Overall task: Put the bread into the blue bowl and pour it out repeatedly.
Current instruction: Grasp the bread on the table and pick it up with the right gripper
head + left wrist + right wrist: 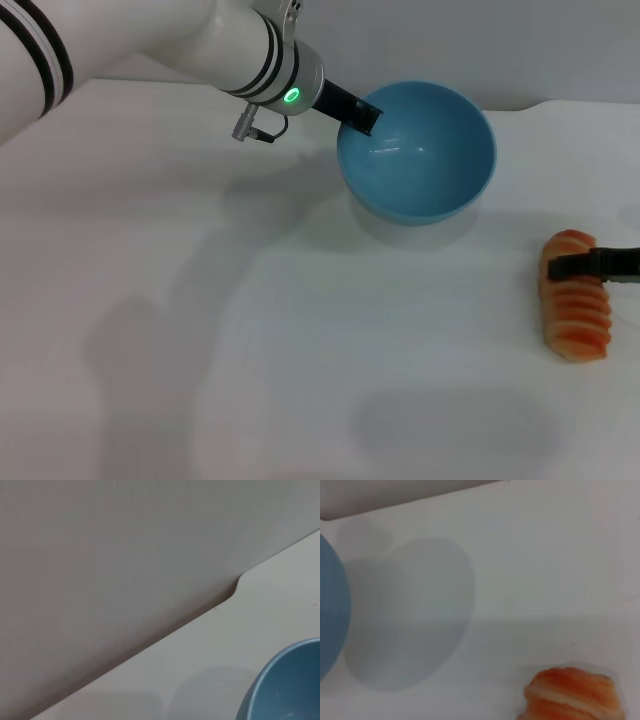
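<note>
The blue bowl (420, 150) is held up above the back middle of the white table, tilted toward me, with nothing inside. My left gripper (360, 114) is clamped on its left rim, one black finger reaching inside. The bowl's edge (285, 690) also shows in the left wrist view. The bread (577, 310), orange and ridged, lies on the table at the far right. My right gripper (575, 266) comes in from the right edge, with one black finger lying across the loaf's far end. One end of the bread (572, 692) shows in the right wrist view, with the bowl's side (332, 610) farther off.
The white table (250, 330) stretches wide in front and to the left. Its back edge meets a grey wall (125, 555) just behind the bowl, with a notch in the edge (236, 587).
</note>
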Robot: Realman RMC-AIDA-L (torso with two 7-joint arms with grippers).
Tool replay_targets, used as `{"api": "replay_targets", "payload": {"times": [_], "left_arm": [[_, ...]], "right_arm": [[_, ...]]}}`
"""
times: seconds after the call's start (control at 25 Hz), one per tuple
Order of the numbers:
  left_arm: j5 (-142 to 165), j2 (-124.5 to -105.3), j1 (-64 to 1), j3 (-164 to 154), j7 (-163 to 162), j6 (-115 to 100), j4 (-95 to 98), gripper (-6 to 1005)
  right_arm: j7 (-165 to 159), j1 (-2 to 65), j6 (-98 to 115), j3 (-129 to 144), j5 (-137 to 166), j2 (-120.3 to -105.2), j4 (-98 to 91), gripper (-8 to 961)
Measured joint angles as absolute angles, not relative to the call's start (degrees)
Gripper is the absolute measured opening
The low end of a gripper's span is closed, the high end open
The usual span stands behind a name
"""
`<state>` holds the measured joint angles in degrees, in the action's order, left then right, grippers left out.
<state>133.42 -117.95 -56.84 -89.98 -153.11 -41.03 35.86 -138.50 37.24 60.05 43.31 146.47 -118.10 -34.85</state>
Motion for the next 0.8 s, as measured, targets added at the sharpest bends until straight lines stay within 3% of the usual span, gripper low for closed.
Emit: {"api": "replay_targets", "payload": {"times": [0.8], "left_arm": [[133.34,-118.02,-56.52,-89.73,-153.10,-40.78,36.22,-2]], "right_arm": [[-138.16,37.64,62.38,47.35,146.62,-117.77,-36.13,567]]}}
